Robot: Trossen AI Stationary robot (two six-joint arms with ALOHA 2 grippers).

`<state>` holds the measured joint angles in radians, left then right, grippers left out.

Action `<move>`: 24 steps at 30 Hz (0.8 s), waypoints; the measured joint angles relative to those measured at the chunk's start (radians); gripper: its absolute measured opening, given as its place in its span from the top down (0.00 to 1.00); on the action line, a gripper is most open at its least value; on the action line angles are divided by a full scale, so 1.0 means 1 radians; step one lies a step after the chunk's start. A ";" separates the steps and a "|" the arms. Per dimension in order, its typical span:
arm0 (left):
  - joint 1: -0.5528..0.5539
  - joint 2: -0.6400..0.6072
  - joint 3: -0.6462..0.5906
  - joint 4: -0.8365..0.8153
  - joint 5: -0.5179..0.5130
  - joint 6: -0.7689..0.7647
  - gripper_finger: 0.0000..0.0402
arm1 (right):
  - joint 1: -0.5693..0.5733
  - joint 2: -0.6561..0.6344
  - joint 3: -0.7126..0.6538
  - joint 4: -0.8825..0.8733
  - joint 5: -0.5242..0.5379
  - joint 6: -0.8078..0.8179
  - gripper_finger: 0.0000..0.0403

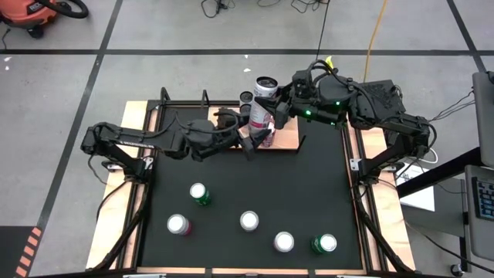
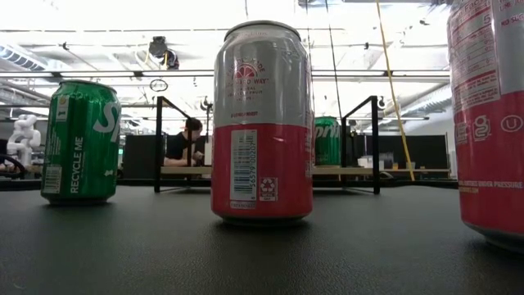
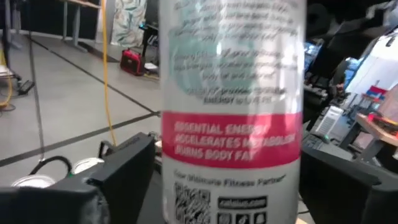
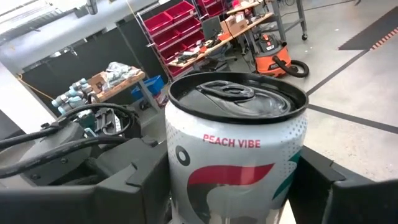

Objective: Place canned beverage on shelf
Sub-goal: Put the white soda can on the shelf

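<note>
A tall white-and-pink can (image 1: 262, 108) stands upright over the light-brown shelf (image 1: 287, 139) at the mat's far edge. My left gripper (image 1: 255, 141) is shut on its lower part and comes from the table's left. My right gripper (image 1: 272, 114) is shut on its upper part and comes from the right. The left wrist view shows the can's pink band (image 3: 231, 140). The right wrist view shows its top (image 4: 236, 93). I cannot tell whether the can's foot rests on the shelf. My left gripper (image 3: 230, 180) pinches the can's lower wall (image 3: 171, 180) between its two fingers, one on each side. The fingers come about level from the table's left. The can stands upright between them. My right gripper (image 4: 233, 180) pinches the can's upper wall just below the rim (image 4: 180, 155), one finger on each side. The fingers come from the table's right, slanting down a little. The can's top (image 4: 236, 93) stands clear above the fingers.
Several more cans stand on the black mat near its front edge, among them a green one (image 1: 199, 193) and a pink one (image 1: 178, 225). In the low view a green can (image 2: 327, 139) stands on the shelf (image 2: 188, 170) between its black brackets.
</note>
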<state>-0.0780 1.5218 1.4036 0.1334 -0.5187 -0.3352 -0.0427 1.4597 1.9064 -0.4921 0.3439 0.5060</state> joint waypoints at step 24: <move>-0.010 -0.026 -0.001 -0.012 0.155 -0.007 0.39 | -0.009 -0.071 0.002 -0.095 -0.171 0.077 0.22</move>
<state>-0.0875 1.4961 1.4025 0.1211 -0.3639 -0.3424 -0.0516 1.3891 1.9083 -0.5876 0.1731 0.5827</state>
